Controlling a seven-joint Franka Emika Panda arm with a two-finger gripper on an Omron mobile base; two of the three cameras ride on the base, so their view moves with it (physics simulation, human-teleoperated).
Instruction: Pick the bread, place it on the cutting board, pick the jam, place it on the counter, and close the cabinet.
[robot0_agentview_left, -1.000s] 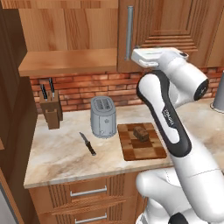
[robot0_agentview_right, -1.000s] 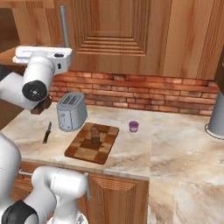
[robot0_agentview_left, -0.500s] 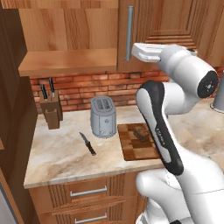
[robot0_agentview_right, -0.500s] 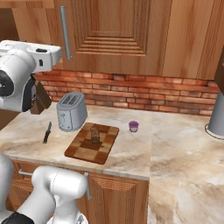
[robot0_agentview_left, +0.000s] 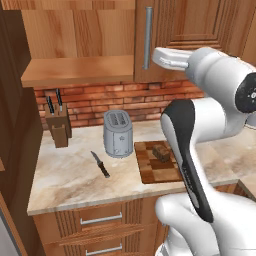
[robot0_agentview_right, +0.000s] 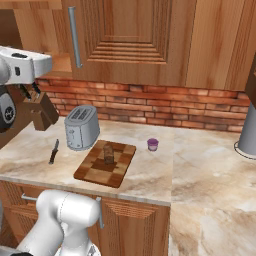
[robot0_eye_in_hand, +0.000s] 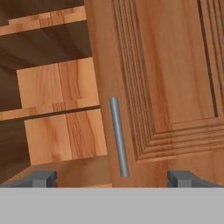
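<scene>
**Bread on the board, jam on the stone, gripper wide before the cabinet door**

The small dark brown, rough-crusted bread chunk (robot0_agentview_right: 108, 152) sits on the rectangular cutting board of light and dark wooden patchwork blocks (robot0_agentview_right: 95, 172), which lies flat on the beige marbled stone counter with brown veins (robot0_agentview_right: 205, 175). Just beside the board's far right corner, apart from it, the squat purple jam jar with a pale lilac lid (robot0_agentview_right: 152, 144) stands upright on the same stone.

Above, the brown wooden upper cabinet door with grooved, stepped panel mouldings (robot0_eye_in_hand: 175, 78) carries a slim vertical grey bar handle (robot0_eye_in_hand: 119, 136). To the door's left, in the hand view, smooth wooden shelves (robot0_eye_in_hand: 57, 111) show in the open shelving beside the cabinet; this door is shut. The two-finger gripper (robot0_eye_in_hand: 112, 178) faces the door's handle edge, its dark tips set far apart with nothing between them.

On the counter left of the board stands a rounded brushed-metal toaster (robot0_agentview_left: 118, 133); a black-handled knife (robot0_agentview_left: 100, 164) lies in front of it, and a wooden knife block (robot0_agentview_left: 58, 129) stands against the red brick backsplash (robot0_agentview_right: 165, 107).
</scene>
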